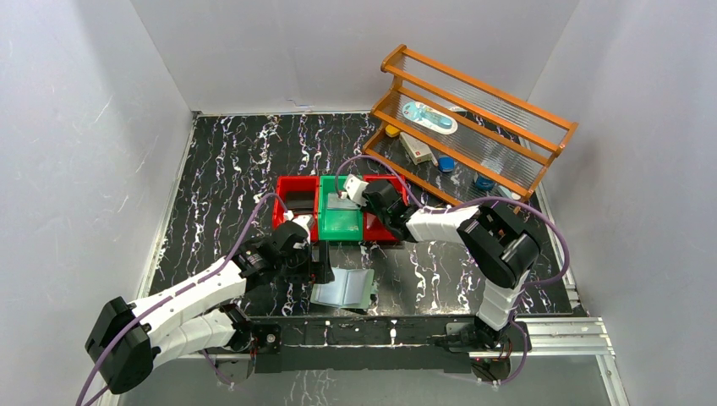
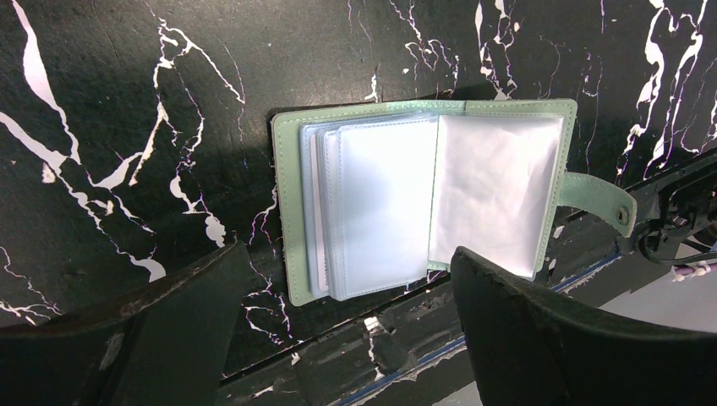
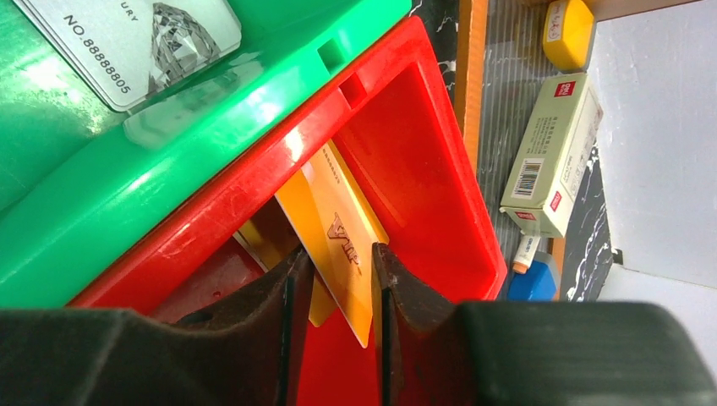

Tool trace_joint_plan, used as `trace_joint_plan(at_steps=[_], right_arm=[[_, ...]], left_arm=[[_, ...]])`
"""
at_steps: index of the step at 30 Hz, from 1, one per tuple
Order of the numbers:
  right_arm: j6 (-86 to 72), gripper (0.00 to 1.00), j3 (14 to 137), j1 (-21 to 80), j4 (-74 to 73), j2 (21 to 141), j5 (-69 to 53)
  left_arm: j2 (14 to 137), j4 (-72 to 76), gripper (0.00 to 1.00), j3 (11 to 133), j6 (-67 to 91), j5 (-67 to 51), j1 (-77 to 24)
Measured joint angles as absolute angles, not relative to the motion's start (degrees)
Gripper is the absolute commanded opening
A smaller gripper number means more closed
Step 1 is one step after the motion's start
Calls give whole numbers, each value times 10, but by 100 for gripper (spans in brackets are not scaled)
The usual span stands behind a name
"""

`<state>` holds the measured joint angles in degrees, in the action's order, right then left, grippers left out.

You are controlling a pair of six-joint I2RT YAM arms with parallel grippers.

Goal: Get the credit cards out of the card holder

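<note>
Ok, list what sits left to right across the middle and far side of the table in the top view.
Left red bin, green bin, right red bin, wooden rack. The card holder is left out: it lies nearer than the green bin, so its place overlaps.

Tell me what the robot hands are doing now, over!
Left gripper open, near the open card holder. Right gripper jaws slightly apart around a gold card in the red bin; grip unclear. Nothing blocking the card holder.

Counting it off now: one green card holder (image 2: 292, 211), two red bins (image 3: 423, 144), one green bin (image 3: 254, 93), one silvery card (image 3: 144, 34), more than one gold card (image 3: 338, 228), one wooden rack (image 1: 482, 88).
</note>
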<state>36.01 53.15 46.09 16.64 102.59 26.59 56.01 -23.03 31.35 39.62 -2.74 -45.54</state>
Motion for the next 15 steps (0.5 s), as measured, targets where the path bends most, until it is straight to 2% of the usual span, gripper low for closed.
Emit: trace_joint_plan(at_steps=[8,15], right_arm=[[339,48,531,449,159,1019,248],[317,50,531,446,158,985,243]], left_arm=[[560,-230,89,313,396,-27,-455],[560,-230,89,313,396,-28,-456]])
